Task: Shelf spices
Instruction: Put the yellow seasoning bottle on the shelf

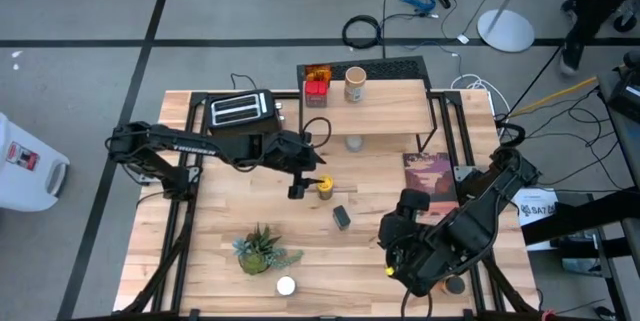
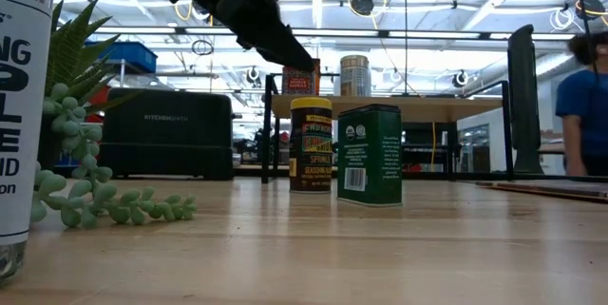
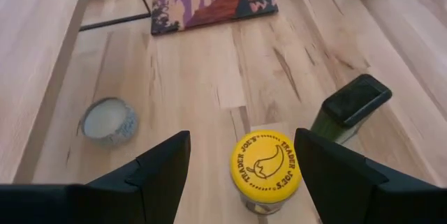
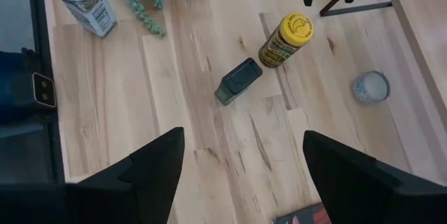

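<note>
A yellow-lidded jar stands upright on the table in front of the shelf. My left gripper hovers open just above it, one finger to each side of the lid, touching nothing. A dark square tin stands beside the jar. A red tin and a tan-lidded jar stand on the shelf's plank. A small jar sits on the table at the shelf's front edge. A white-capped shaker stands near the front edge. My right gripper hangs open high over the table's near right part.
A black toaster stands left of the shelf. A green potted plant sits at the near left. A flat picture book lies right of centre. A person stands beyond the table's right side.
</note>
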{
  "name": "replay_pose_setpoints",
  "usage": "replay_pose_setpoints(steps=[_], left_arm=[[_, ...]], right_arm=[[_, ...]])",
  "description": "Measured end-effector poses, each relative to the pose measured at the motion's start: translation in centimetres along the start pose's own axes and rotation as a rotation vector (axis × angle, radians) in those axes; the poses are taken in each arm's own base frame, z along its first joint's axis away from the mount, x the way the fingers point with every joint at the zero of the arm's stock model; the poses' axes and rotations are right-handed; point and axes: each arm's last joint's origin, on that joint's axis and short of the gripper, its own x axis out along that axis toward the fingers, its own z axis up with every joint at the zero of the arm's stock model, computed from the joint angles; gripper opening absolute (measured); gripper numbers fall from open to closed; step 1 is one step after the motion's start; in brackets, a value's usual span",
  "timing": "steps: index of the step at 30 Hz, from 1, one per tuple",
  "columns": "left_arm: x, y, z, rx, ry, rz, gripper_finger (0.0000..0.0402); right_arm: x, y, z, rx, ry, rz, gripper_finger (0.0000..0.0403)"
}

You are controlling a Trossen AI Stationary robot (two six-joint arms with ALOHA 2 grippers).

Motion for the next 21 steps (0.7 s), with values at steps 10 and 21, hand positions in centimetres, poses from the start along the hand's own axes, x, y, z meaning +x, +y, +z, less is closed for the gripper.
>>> replay_pose_setpoints(steps=[10,21], left_arm=[[0.6,-0.7,-2.0,0.017,0.003,-0.080,0.0267],[2.0,-2.1,-2.3,0.054,-0.035,-0.076,0.0267]], right_arm=[[0.1,0.3,0.3,0.022,-0.027,0.021,0.0279],[0.1,0.3,0.4,0.027,-0.051,0.010,0.0279]])
